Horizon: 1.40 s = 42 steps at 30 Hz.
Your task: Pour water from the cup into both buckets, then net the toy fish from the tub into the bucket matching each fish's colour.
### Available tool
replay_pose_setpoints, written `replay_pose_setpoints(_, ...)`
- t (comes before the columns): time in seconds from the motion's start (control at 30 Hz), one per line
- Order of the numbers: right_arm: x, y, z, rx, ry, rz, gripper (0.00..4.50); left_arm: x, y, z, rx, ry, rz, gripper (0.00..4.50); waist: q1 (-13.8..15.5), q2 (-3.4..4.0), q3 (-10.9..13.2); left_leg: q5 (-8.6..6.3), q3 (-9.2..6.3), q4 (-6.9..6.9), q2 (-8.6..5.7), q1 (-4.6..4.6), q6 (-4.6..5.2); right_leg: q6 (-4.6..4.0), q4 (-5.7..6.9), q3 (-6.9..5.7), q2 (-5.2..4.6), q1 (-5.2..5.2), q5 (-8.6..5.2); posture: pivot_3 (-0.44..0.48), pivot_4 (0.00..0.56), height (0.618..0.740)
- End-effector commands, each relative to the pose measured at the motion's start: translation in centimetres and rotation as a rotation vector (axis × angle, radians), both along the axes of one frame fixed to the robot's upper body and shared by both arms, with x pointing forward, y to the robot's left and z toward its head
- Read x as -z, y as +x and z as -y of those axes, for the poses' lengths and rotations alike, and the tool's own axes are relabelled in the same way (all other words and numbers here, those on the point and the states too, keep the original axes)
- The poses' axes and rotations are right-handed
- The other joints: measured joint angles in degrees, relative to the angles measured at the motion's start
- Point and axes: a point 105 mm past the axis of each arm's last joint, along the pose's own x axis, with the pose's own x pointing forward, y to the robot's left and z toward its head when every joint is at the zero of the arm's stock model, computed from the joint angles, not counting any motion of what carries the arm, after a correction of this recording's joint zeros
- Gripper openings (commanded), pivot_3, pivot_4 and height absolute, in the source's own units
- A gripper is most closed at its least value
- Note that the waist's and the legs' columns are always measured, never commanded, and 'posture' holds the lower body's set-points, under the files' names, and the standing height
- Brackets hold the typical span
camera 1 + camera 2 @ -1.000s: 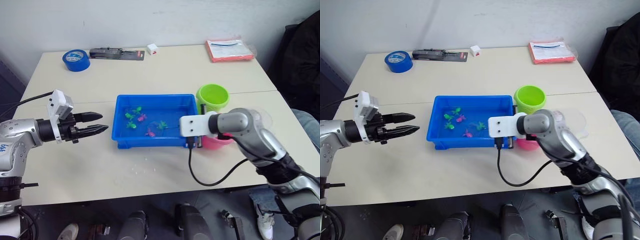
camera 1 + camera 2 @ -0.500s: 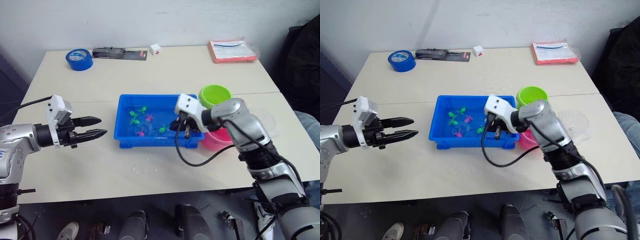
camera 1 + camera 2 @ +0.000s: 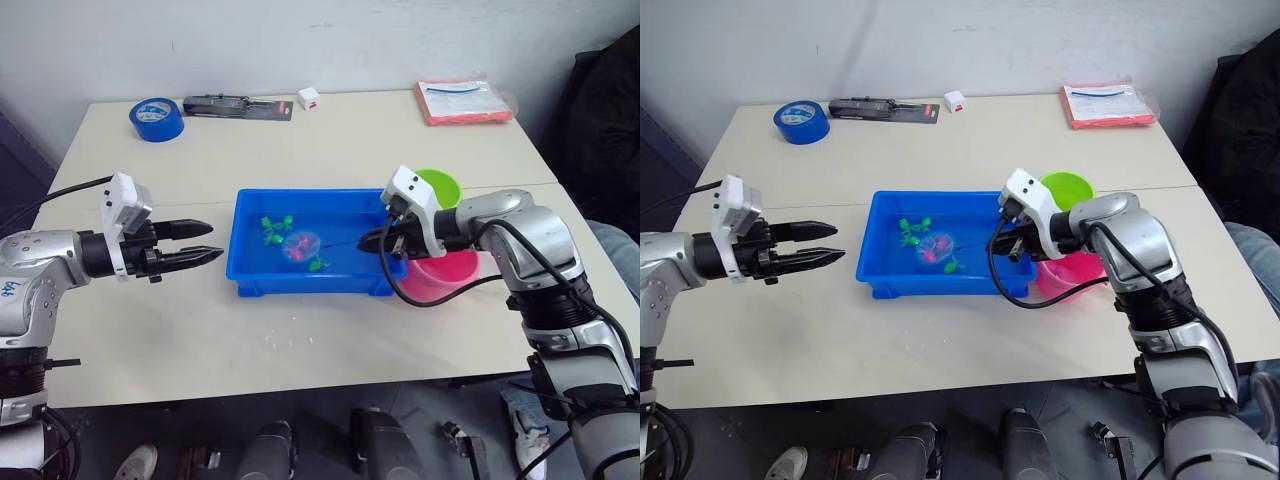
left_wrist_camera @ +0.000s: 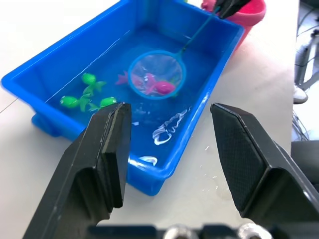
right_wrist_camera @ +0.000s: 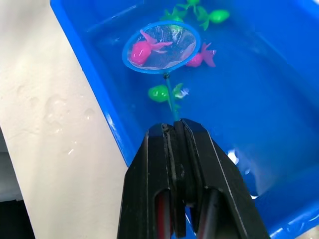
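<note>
1. Currently the right gripper [image 3: 1002, 243] is pinched tight on the thin dark handle of the net [image 5: 161, 46], and the hoop sits over the water in the middle of the tub [image 3: 250, 282].
2. One pink fish [image 5: 142, 48] lies inside the hoop, so a catch is in hand but not yet delivered.
3. Still loose in the tub are another pink fish [image 5: 202, 57] just beside the hoop and several green fish [image 4: 83, 98], some clustered toward the far wall and one [image 5: 160, 92] close under the handle.
4. Just beyond the tub's right end stand the pink bucket [image 3: 445, 275] and the green bucket [image 3: 440, 186], the pink one nearer the robot. Whether either holds water or fish cannot be told from these pictures.
5. I judge the pouring stage finished, since the netting is under way, though the cup is too hard to make out to say where it rests.
6. Off to the tub's left, the left gripper [image 3: 200, 243] hovers above the table [image 3: 330, 140] with its fingers spread and nothing between them.
7. What remains, as I read it: carry this pink fish to the pink bucket, then net every other fish and sort each by colour.
</note>
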Motion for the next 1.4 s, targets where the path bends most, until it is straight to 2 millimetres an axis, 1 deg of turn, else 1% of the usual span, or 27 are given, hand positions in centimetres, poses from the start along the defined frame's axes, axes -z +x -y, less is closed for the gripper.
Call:
replay_pose_setpoints(0.03,-2.9,-0.7,1.8,0.02,0.062,0.098,0.8,-0.9,-0.2,1.3,0.093,0.006,0.047,2.79,0.2,0.0,0.0,0.0,-0.01,0.0,-0.01,0.0,0.0,0.0,0.0,0.0,-0.01,0.01,0.0,0.0,0.15,0.737)
replay_pose_setpoints(0.07,-3.5,-1.1,2.7,0.033,0.074,0.113,0.8,-0.9,-0.1,1.8,0.118,0.007,0.051,2.79,0.4,0.0,0.0,0.0,-0.01,0.0,-0.01,0.0,0.0,0.0,-0.01,-0.01,-0.02,0.01,0.0,0.0,0.15,0.737)
replay_pose_setpoints(0.2,-5.1,-2.4,5.2,0.076,0.098,0.171,0.8,-1.0,0.4,3.0,0.174,0.004,0.065,2.79,1.3,0.0,0.0,-0.01,-0.02,0.04,-0.07,-0.02,0.03,0.0,-0.04,-0.01,-0.06,0.03,0.0,0.0,0.15,0.737)
replay_pose_setpoints(0.23,-6.0,-3.3,7.0,0.108,0.091,0.228,0.8,-1.2,0.7,3.8,0.204,-0.002,0.073,2.79,1.4,0.0,0.0,-0.01,-0.01,0.04,-0.06,-0.02,0.03,0.0,-0.04,-0.01,-0.05,0.04,0.0,0.0,0.15,0.737)
replay_pose_setpoints(0.27,-6.6,-3.9,8.0,0.129,0.08,0.268,0.8,-1.3,0.8,4.3,0.224,-0.006,0.078,2.79,1.6,0.0,0.0,-0.01,0.02,0.03,-0.04,-0.03,0.03,0.0,-0.05,0.01,-0.03,0.02,0.0,0.0,0.15,0.737)
replay_pose_setpoints(0.33,-7.3,-5.1,9.8,0.192,0.073,0.276,0.8,-1.5,1.2,4.9,0.253,-0.011,0.083,2.79,2.1,0.0,0.0,-0.01,-0.03,0.04,-0.04,-0.04,0.03,0.0,-0.04,-0.04,-0.03,0.03,0.0,0.0,0.15,0.737)
replay_pose_setpoints(0.37,-7.5,-5.8,11.1,0.241,0.06,0.286,0.8,-1.6,1.6,5.1,0.26,-0.016,0.086,2.79,2.2,0.0,0.0,-0.01,0.02,0.03,-0.05,-0.04,0.03,0.0,-0.05,-0.01,-0.03,0.03,0.0,0.0,0.15,0.737)
replay_pose_setpoints(0.47,-7.6,-7.2,13.5,0.352,0.007,0.313,0.8,-1.6,2.6,5.5,0.278,-0.018,0.09,2.79,2.4,0.0,0.0,0.0,0.05,0.06,-0.05,-0.03,0.04,0.0,-0.04,0.01,-0.03,0.06,0.0,0.0,0.15,0.737)
replay_pose_setpoints(0.5,-7.5,-7.5,14.0,0.382,-0.008,0.317,0.8,-1.6,2.8,5.5,0.283,-0.017,0.09,2.79,2.4,0.01,0.0,0.0,0.12,0.06,-0.02,-0.02,0.04,0.0,-0.05,0.03,0.01,0.06,0.0,0.0,0.15,0.737)
replay_pose_setpoints(0.57,-7.0,-8.2,15.9,0.484,-0.055,0.332,0.8,-1.6,3.3,5.9,0.301,-0.017,0.09,2.79,2.5,0.0,0.0,0.0,0.14,0.05,0.0,-0.01,0.04,0.0,-0.02,0.04,0.02,0.06,0.0,0.0,0.15,0.737)
replay_pose_setpoints(0.63,-6.1,-9.2,17.3,0.545,-0.124,0.374,0.8,-1.7,3.8,6.5,0.328,-0.021,0.092,2.79,2.9,0.0,0.0,0.0,0.17,0.06,0.0,-0.01,0.05,0.0,0.01,0.04,0.03,0.03,0.0,0.0,0.15,0.737)
replay_pose_setpoints(0.7,-5.1,-9.8,17.8,0.567,-0.189,0.401,0.8,-1.8,4.1,6.9,0.348,-0.023,0.093,2.79,3.0,0.0,0.0,0.0,0.19,0.06,-0.02,-0.01,0.05,0.0,0.02,0.03,0.04,0.04,0.0,0.0,0.15,0.737)
replay_pose_setpoints(0.77,-4.4,-10.2,17.8,0.557,-0.232,0.414,0.8,-1.7,4.2,7.0,0.359,-0.022,0.093,2.79,2.9,0.0,0.0,0.01,0.28,0.07,-0.06,0.0,0.09,0.01,0.04,0.01,0.04,0.04,0.01,0.0,0.15,0.737)
replay_pose_setpoints(0.87,-3.0,-10.2,17.9,0.538,-0.416,0.526,0.8,-1.6,4.6,7.5,0.378,-0.021,0.089,2.79,2.9,0.0,0.0,0.02,0.35,0.07,-0.04,0.04,0.1,0.04,0.02,0.01,0.06,0.06,0.02,0.0,0.15,0.737)
replay_pose_setpoints(0.97,-2.1,-10.5,17.8,0.479,-0.555,0.608,0.8,-1.7,4.8,7.4,0.378,-0.018,0.091,2.79,2.9,0.0,0.0,0.02,0.34,0.07,-0.05,0.05,0.1,0.04,0.05,0.01,0.08,0.05,0.02,0.0,0.15,0.737)
replay_pose_setpoints(1.1,-1.7,-11.0,17.7,0.418,-0.636,0.683,0.8,-1.7,4.9,7.1,0.378,-0.013,0.09,2.79,2.8,-0.01,0.0,0.03,0.39,0.07,-0.07,0.06,0.11,0.05,0.05,-0.05,0.11,0.05,0.02,0.0,0.15,0.737)
replay_pose_setpoints(1.17,-1.8,-11.1,17.3,0.35,-0.726,0.764,0.8,-1.6,4.9,7.0,0.375,-0.01,0.089,2.79,2.9,0.0,0.0,0.03,0.38,0.08,-0.06,0.07,0.11,0.05,0.06,-0.05,0.11,0.06,0.03,0.0,0.15,0.737)
replay_pose_setpoints(1.3,-2.0,-11.2,16.5,0.291,-0.802,0.863,0.8,-1.5,5.0,6.9,0.373,-0.009,0.087,2.79,2.9,0.0,0.0,0.03,0.36,0.09,-0.06,0.08,0.11,0.05,0.05,-0.04,0.12,0.09,0.03,0.0,0.15,0.737)
replay_pose_setpoints(1.4,-1.9,-11.3,16.2,0.241,-0.861,0.909,0.8,-1.5,5.1,7.0,0.373,-0.009,0.087,2.79,2.9,0.0,0.0,0.03,0.36,0.09,-0.06,0.1,0.11,0.05,0.05,-0.05,0.13,0.1,0.03,0.0,0.15,0.737)
